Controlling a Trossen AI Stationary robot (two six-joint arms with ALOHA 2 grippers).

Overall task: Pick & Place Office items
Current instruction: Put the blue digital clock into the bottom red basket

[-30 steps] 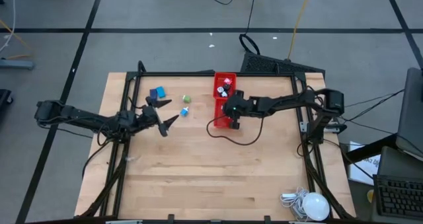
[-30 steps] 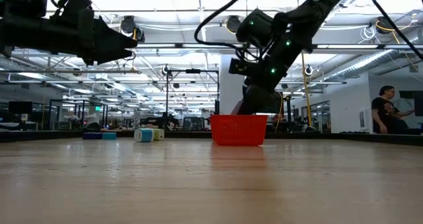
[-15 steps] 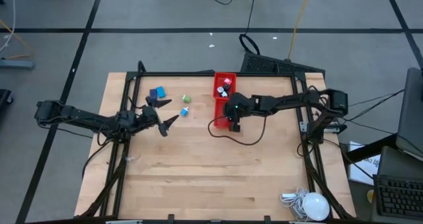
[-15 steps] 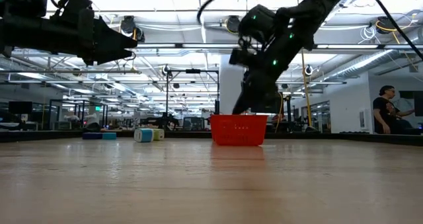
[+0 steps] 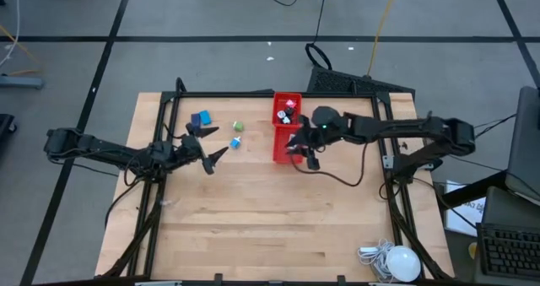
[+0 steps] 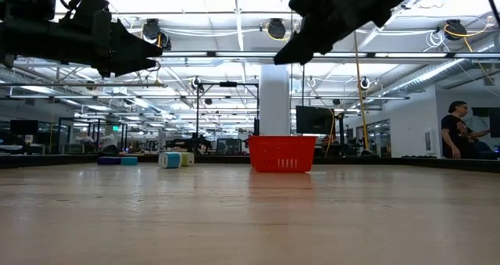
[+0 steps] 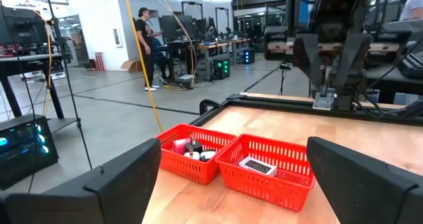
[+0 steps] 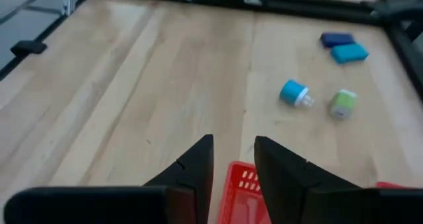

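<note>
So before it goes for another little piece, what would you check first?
1. Right end effector empty: ok, nothing between its near-closed fingers.
2. Right end effector clear of the red tray: ok, raised above it.
3. Left end effector ready: ok, open and empty.
4. Pieces left on the table: ok, two blue blocks, a light blue piece and a green piece.
5. Delivered pieces settled in the tray: ok.

table [image 5: 253, 218]: pale wood planks, smooth, satin sheen | red tray [image 7: 277, 178]: perforated plastic mesh, slightly glossy | office items at 10 o'clock of the tray, blue piece [image 8: 336, 39], light-blue piece [image 8: 349, 53], green piece [image 8: 342, 103]: smooth plastic, matt | table frame [image 5: 219, 94]: black metal, matt | right gripper [image 8: 234, 159]: fingers of dark matt plastic
</note>
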